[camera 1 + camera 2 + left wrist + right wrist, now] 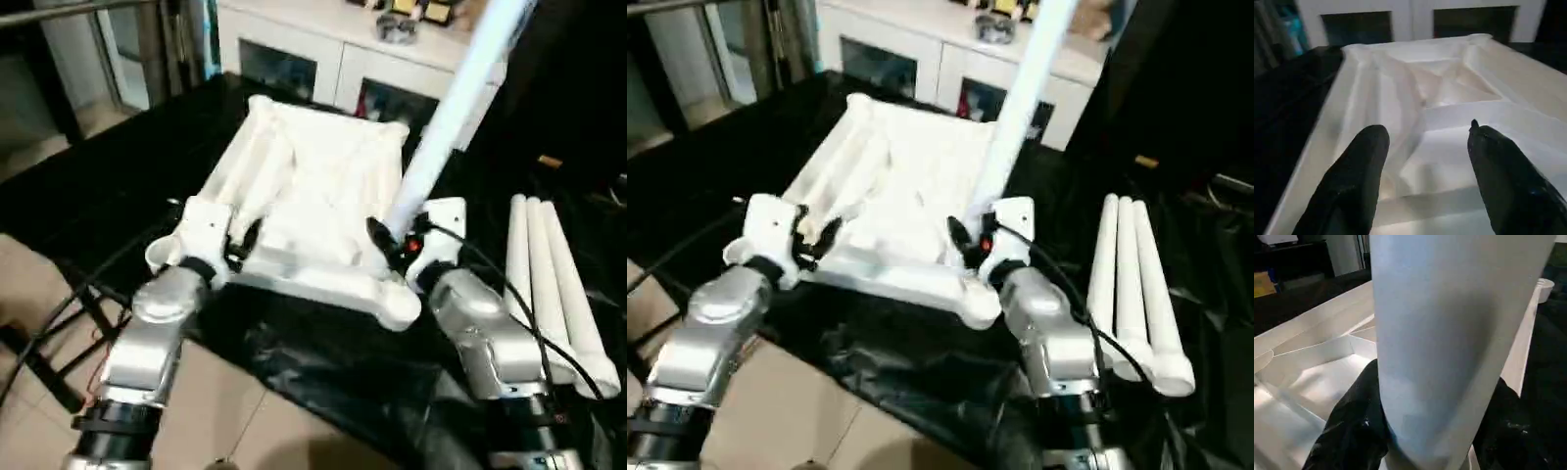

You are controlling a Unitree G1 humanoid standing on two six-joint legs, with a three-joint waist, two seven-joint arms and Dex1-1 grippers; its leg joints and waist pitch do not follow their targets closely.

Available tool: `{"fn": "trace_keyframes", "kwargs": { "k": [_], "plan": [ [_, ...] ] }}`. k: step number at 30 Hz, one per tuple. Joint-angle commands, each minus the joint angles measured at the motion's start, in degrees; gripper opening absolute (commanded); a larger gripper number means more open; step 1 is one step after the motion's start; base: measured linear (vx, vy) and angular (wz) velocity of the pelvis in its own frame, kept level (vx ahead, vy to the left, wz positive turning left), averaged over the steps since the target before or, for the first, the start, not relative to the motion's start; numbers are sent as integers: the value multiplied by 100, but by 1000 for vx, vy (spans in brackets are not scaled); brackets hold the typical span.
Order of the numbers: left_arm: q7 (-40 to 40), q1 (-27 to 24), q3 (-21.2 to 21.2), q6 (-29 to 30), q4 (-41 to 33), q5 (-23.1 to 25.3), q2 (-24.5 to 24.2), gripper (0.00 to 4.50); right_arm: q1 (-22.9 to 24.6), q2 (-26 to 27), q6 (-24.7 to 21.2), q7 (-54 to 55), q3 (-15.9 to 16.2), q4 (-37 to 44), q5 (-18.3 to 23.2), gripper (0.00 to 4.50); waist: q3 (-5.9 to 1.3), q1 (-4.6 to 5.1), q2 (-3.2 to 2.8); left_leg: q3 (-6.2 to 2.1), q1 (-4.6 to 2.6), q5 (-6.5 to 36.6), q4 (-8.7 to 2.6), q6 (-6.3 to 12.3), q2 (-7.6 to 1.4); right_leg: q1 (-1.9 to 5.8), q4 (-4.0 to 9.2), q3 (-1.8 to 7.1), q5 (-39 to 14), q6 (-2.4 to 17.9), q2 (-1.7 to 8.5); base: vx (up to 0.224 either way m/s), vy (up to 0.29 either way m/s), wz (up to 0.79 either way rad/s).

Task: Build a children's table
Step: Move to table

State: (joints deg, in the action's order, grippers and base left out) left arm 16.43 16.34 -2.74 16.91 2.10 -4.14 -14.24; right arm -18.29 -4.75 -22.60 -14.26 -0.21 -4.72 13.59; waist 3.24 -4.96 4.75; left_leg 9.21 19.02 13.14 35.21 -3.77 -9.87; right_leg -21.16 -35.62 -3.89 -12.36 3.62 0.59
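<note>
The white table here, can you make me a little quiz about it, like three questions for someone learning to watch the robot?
1. True or false: the table top lies with its ribbed underside up.
2. How many loose legs lie side by side on the black cover, on the robot's right?
3. Which gripper holds the tilted leg? A) left B) right C) neither

Key
1. True.
2. Three.
3. B. The right gripper is closed around the leg; the left gripper is open over the top's near edge.
</note>
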Motion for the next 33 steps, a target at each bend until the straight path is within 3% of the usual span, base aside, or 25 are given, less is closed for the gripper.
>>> {"fn": "trace_keyframes", "kwargs": {
  "k": [1,5,6,7,8,9,10,11,12,13,14,15,17,18,19,20,21,22,23,24,25,26,28,29,33],
  "plan": [
    [287,69,-190,-82,-7,-90,-2,298,-10,-31,-26,7,-72,120,-4,188,-277,3,-88,-106,-52,629,-473,138,-376,190,522,478,-1367,467,797,0,0,0],
    [352,156,-84,-19,40,-324,108,298,7,-68,-162,15,-56,170,-17,188,-289,72,-112,-107,-38,717,-512,-55,-416,160,466,441,-1108,429,758,0,0,0],
    [301,181,-40,-30,54,-354,148,298,21,-71,-173,21,-73,198,-1,188,-271,99,-187,205,-523,1593,-288,-597,-370,-204,670,546,-2122,144,357,-46,11,-20],
    [272,206,-15,-47,78,-359,174,298,25,-79,-168,25,-86,208,15,188,-213,78,-185,252,-707,2268,-346,-599,-355,-274,731,495,-2774,39,182,-46,11,-20],
    [213,229,48,-13,104,-396,239,298,58,-119,-153,31,-78,244,-9,188,-194,106,-160,239,-783,2488,-383,-533,-387,-304,704,451,-2852,20,146,-41,19,-50],
    [213,225,74,-3,113,-412,266,298,82,-134,-148,47,-80,260,-29,188,-174,174,-195,169,-993,2978,-499,-381,-539,-368,624,309,-3043,40,157,19,36,-66],
    [234,201,80,-7,103,-418,273,298,109,-127,-155,75,-96,284,-31,188,-171,233,-177,23,-1023,3340,-704,-200,-747,-282,431,182,-2972,123,323,19,36,-66],
    [263,176,82,-9,95,-432,274,298,131,-103,-155,98,-126,310,-5,188,-156,222,-66,-115,-585,3476,-789,-29,-623,107,404,124,-2864,126,521,76,47,-81],
    [286,112,71,-25,46,-434,262,298,175,-89,-151,94,-121,388,10,188,-172,162,-179,21,-259,3045,-629,71,-315,470,733,265,-4062,-207,772,81,33,-53],
    [288,101,66,-26,35,-433,264,298,182,-95,-146,82,-115,405,6,188,-284,105,-51,89,-117,1740,-180,270,-23,679,988,537,-5129,-471,1024,81,33,-53],
    [283,84,65,-18,12,-432,266,298,189,-99,-155,72,-110,426,8,188,-301,72,-12,29,47,1215,-36,397,27,824,1021,658,-5273,-424,1143,97,9,-22],
    [213,31,105,-72,-51,-416,279,298,192,-97,-189,78,-105,441,7,188,-334,47,5,-127,300,616,96,514,70,968,967,722,-4875,-209,1163,125,17,-18],
    [181,6,124,-82,-81,-407,279,298,195,-97,-201,83,-95,448,0,188,-390,124,-125,-240,399,-443,-234,560,-51,840,711,440,-2531,220,835,121,22,-17],
    [168,-5,121,-14,-102,-398,269,298,193,-104,-204,80,-93,448,-2,188,-435,265,-280,-369,181,-1194,-396,639,-284,560,428,173,-794,277,564,121,27,-12],
    [168,-5,118,33,-108,-392,268,298,190,-111,-204,78,-93,447,4,188,-541,428,-282,-669,-342,-2576,-283,1068,-628,127,34,113,678,330,577,121,27,-12],
    [199,-34,90,7,-127,-363,237,298,185,-121,-202,62,-81,443,1,188,-604,524,-232,-814,-558,-3689,-158,1280,-710,-101,-82,159,1216,344,630,165,27,-2],
    [253,-79,48,-27,-159,-323,190,298,178,-136,-199,38,-64,441,-1,188,-612,516,-96,-812,-650,-5332,64,1329,-659,-303,-57,374,2007,365,859,155,27,2],
    [398,-177,-34,-77,-240,-280,98,298,173,-151,-203,5,-43,453,8,188,-578,427,27,-504,-249,-5302,112,1131,-148,34,-107,572,3296,474,797,155,27,2],
    [560,-265,-143,-154,-322,-225,-8,298,172,-160,-215,-32,-34,471,26,188,-631,363,91,-386,-108,-4936,105,1098,53,265,-192,631,4048,482,629,94,15,9],
    [801,-341,-283,-136,-390,-250,-111,298,170,-172,-231,-87,-44,489,45,188,-584,287,38,-301,46,-3942,6,1046,61,368,-189,675,4803,573,570,58,-5,18],
    [813,-344,-289,-134,-393,-253,-116,298,170,-173,-232,-90,-45,489,46,188,-561,292,104,-271,65,-3495,-39,962,20,386,-145,685,4825,644,536,58,-5,18],
    [1073,-390,-379,13,-437,-422,-166,298,161,-195,-247,-154,-55,491,65,188,-498,294,27,-267,72,-2654,-142,742,-77,382,-90,648,4267,819,552,0,0,0],
    [1352,-426,-413,167,-496,-675,-183,326,147,-230,-241,-222,-50,480,68,188,-369,324,-24,-276,6,-1165,-308,447,-261,292,93,587,2099,1175,656,0,0,0],
    [1611,-445,-473,236,-552,-843,-225,333,135,-266,-222,-292,-49,467,83,188,-345,324,9,-251,-18,-760,-328,400,-279,278,146,592,1543,1224,679,-63,-29,5],
    [2384,-364,-880,222,-497,-876,-519,363,47,-453,-271,-537,-57,348,181,188,-218,312,-6,-124,-48,758,-418,6,-342,198,330,616,-857,997,707,-85,-17,5]
  ]
}}
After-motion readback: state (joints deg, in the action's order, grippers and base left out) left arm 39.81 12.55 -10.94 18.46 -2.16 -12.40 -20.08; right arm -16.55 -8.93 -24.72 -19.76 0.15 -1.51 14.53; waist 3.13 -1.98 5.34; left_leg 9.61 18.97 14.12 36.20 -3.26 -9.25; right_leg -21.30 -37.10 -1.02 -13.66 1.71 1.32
